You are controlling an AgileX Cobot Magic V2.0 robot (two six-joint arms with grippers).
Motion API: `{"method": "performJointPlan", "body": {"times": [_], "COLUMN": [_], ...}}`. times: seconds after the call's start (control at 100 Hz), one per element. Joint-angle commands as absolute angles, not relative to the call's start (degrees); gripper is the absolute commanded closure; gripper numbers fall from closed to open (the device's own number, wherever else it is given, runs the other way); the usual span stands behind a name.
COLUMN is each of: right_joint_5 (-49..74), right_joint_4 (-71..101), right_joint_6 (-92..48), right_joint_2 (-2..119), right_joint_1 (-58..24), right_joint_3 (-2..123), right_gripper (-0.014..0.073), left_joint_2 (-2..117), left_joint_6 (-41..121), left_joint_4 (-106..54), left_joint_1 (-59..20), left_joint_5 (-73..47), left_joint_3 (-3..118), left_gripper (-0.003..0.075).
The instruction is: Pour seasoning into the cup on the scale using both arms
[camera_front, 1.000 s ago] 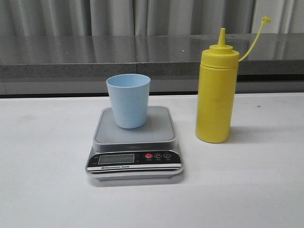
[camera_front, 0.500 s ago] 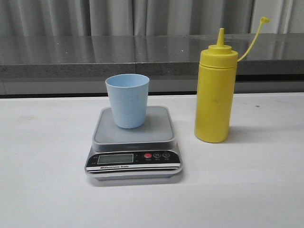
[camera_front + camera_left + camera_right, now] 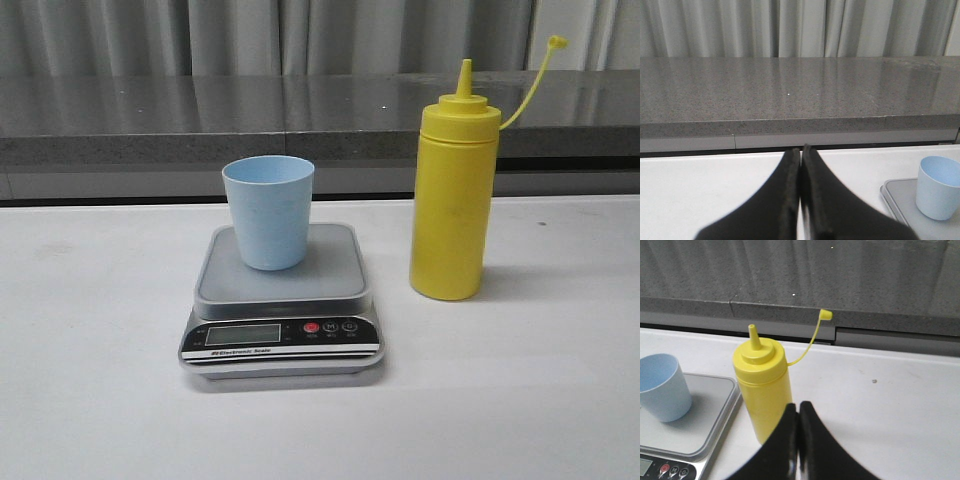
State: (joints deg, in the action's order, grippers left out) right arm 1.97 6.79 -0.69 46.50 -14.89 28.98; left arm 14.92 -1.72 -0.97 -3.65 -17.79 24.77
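Nothing on the white tabletop [image 3: 90, 400] is shifting since a moment ago, so pouring is not beginning. The flat grey digital scale [image 3: 282, 320] is sitting near the middle of the table, carrying the light blue plastic cup [image 3: 268, 211]; the tall yellow squeeze bottle [image 3: 454, 195] is standing just right, ungrasped. Left fingers [image 3: 800, 200] and right fingers [image 3: 797, 440] are pressing closed, empty
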Motion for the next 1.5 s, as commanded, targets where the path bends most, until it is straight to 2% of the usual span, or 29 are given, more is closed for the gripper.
{"method": "performJointPlan", "body": {"times": [0.0, 0.05, 0.12, 0.17, 0.27, 0.33, 0.43, 1.03, 1.22, 1.49], "right_joint_5": [-5.08, -6.94, -10.2, -13.25, -20.17, -24.5, -32.55, -63.82, -68.71, -69.25], "right_joint_4": [5.63, 4.79, 3.7, 2.51, 1.3, 1.3, 1.22, -4.79, -7.81, -8.47], "right_joint_6": [-1.45, -1.45, -1.45, -1.45, -1.39, -1.39, -1.35, -1.09, 0.0, 0.56], "right_joint_2": [48.35, 49.22, 50.61, 51.35, 52.96, 54.16, 56.97, 83.34, 90.18, 96.75], "right_joint_1": [-16.16, -16.76, -17.36, -17.69, -17.88, -17.88, -17.88, -17.88, -17.88, -17.88], "right_joint_3": [29.85, 29.13, 27.79, 26.59, 23.59, 21.67, 18.47, 16.11, 18.47, 23.86], "right_gripper": [0.0638, 0.059, 0.0469, 0.0347, 0.005, -0.0076, -0.0041, -0.0041, -0.0041, -0.0041], "left_joint_2": [15.35, 15.35, 15.35, 15.35, 15.35, 15.35, 15.35, 15.35, 15.35, 15.35], "left_joint_6": [-2.2, -2.2, -2.2, -2.2, -2.2, -2.2, -2.2, -2.2, -2.2, -2.2], "left_joint_4": [-0.94, -0.94, -0.94, -0.94, -0.94, -0.94, -0.94, -0.94, -0.94, -0.94], "left_joint_1": [-3.58, -3.58, -3.58, -3.58, -3.58, -3.58, -3.58, -3.58, -3.58, -3.58], "left_joint_5": [-12.98, -12.98, -12.98, -12.98, -12.98, -12.98, -12.98, -12.98, -12.98, -12.98], "left_joint_3": [26.23, 26.23, 26.23, 26.23, 26.23, 26.23, 26.23, 26.23, 26.23, 26.23], "left_gripper": [0.074, 0.074, 0.074, 0.074, 0.074, 0.074, 0.074, 0.074, 0.074, 0.074]}}
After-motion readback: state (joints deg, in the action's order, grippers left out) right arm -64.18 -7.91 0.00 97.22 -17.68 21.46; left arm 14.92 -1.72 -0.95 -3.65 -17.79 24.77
